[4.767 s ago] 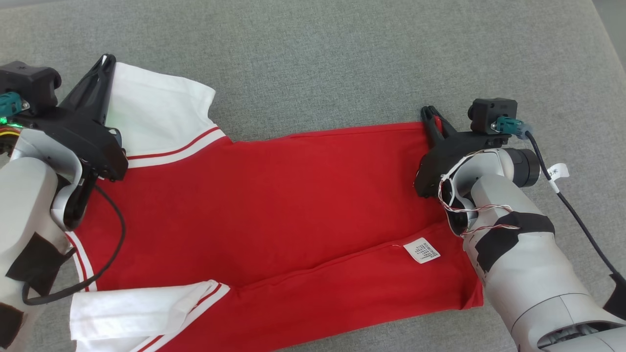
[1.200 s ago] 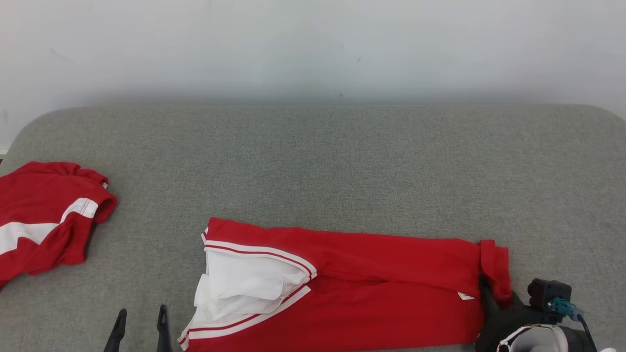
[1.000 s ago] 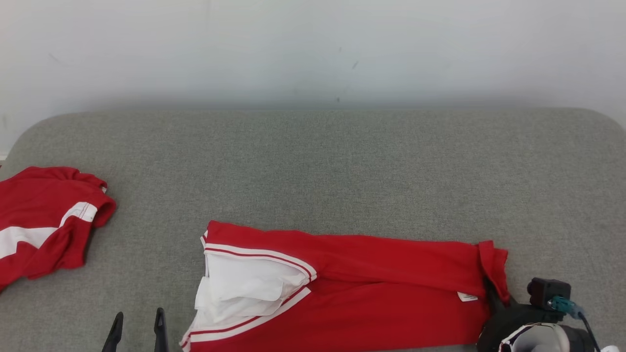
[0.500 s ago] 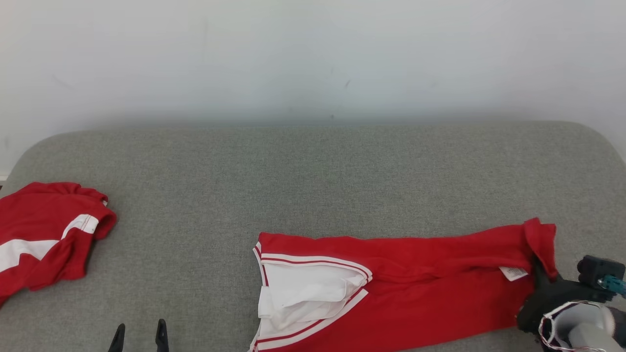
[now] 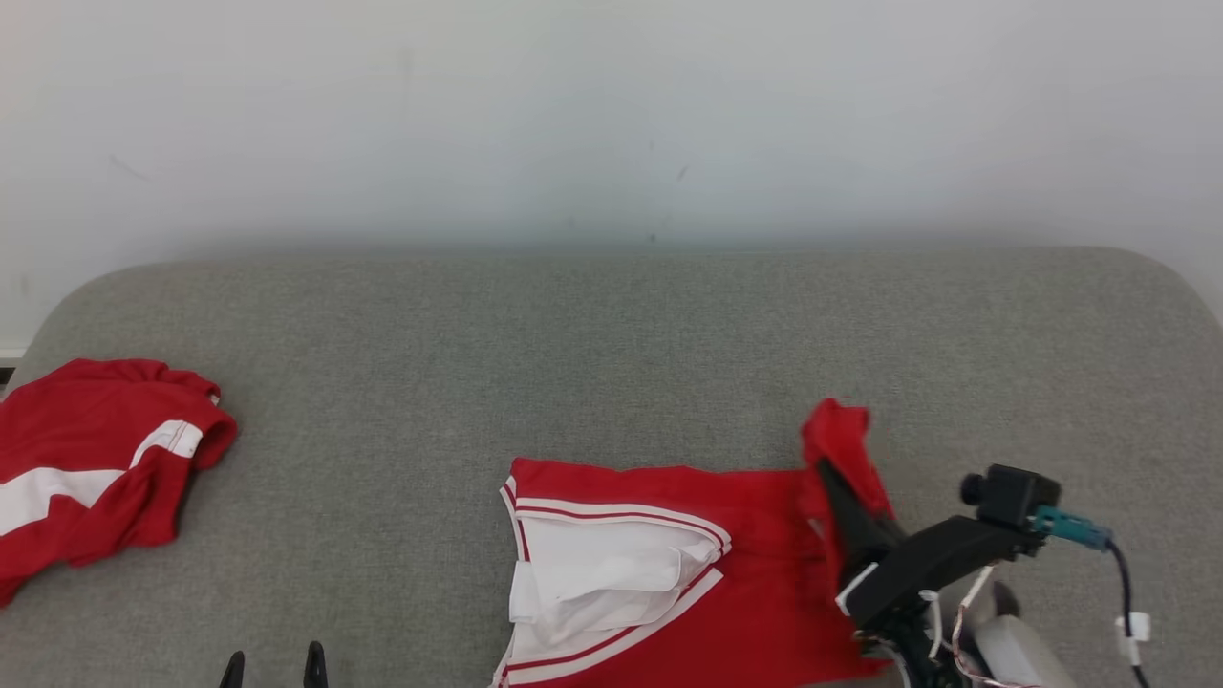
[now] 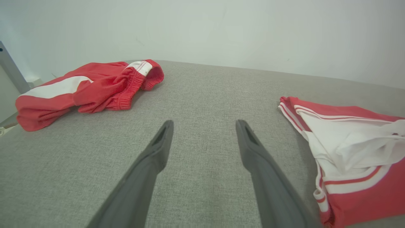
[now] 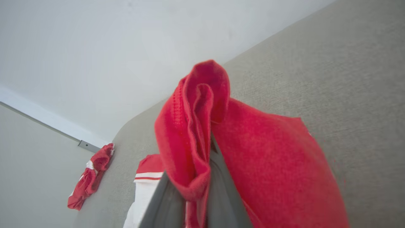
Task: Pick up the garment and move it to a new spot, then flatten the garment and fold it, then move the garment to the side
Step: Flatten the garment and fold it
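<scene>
Watching head view: my right gripper is clamping the garment, end raised off the grey cushion
Left wrist: left gripper is hanging spread, empty
Right wrist: garment is bunching over clenched fingers

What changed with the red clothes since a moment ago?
The right gripper, its fingers shut on the right end of the red garment, first dragged it rightward, then lifted that end and swung it left over the rest, starting a fold. The other red garment stayed put.
</scene>
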`<state>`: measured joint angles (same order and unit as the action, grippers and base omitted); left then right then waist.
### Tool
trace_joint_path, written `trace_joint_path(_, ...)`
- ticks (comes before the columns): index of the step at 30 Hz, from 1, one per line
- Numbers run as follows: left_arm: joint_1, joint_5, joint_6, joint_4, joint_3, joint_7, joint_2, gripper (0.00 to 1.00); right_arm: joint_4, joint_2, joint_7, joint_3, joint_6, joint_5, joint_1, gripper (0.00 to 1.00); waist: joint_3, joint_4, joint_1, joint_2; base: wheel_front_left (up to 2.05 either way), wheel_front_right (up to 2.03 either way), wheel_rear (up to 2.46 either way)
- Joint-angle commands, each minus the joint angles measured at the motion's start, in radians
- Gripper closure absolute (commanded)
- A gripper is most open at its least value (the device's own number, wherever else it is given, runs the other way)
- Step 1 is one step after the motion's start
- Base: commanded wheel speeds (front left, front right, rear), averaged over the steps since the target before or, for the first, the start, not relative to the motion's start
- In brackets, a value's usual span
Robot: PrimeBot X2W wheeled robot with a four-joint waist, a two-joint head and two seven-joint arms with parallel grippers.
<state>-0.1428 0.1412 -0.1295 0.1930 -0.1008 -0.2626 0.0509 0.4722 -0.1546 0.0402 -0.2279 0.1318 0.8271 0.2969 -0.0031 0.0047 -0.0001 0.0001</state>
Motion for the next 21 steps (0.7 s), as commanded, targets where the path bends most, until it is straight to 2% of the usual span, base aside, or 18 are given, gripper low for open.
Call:
trace_joint_path(1, 0.006, -0.002, -0.001, 0.006, 0.006, -0.003, -0.001, 0.00, -0.047, 0.029, 0.031, -0.011, -0.002, 0.029, -0.020, 1.00, 0.000, 0.011, 0.0001, -0.0001, 0.00, 0.00, 0.00)
trace_joint_path(5, 0.019, 0.001, -0.001, 0.012, 0.018, -0.003, -0.001, 0.00, -0.102, 0.074, 0.074, -0.030, -0.002, 0.055, -0.024, 1.00, 0.003, 0.030, 0.0001, -0.0001, 0.00, 0.00, 0.00)
trace_joint_path(10, 0.027, 0.007, -0.001, 0.019, 0.040, -0.003, -0.001, 0.00, -0.105, 0.099, 0.073, -0.066, -0.002, 0.034, 0.008, 1.00, 0.012, 0.054, 0.0001, -0.0001, 0.00, 0.00, 0.00)
trace_joint_path(13, 0.043, 0.014, -0.001, 0.030, 0.055, -0.003, -0.001, 0.00, -0.077, 0.103, 0.057, -0.104, -0.002, 0.014, 0.030, 1.00, 0.023, 0.077, 0.0001, -0.0001, 0.00, 0.00, 0.00)
trace_joint_path(21, 0.081, 0.025, -0.001, 0.045, 0.092, -0.003, -0.001, 0.00, 0.053, 0.104, -0.048, -0.274, -0.002, 0.105, 0.118, 1.00, 0.046, 0.149, 0.0001, -0.0001, 0.00, 0.00, 0.00)
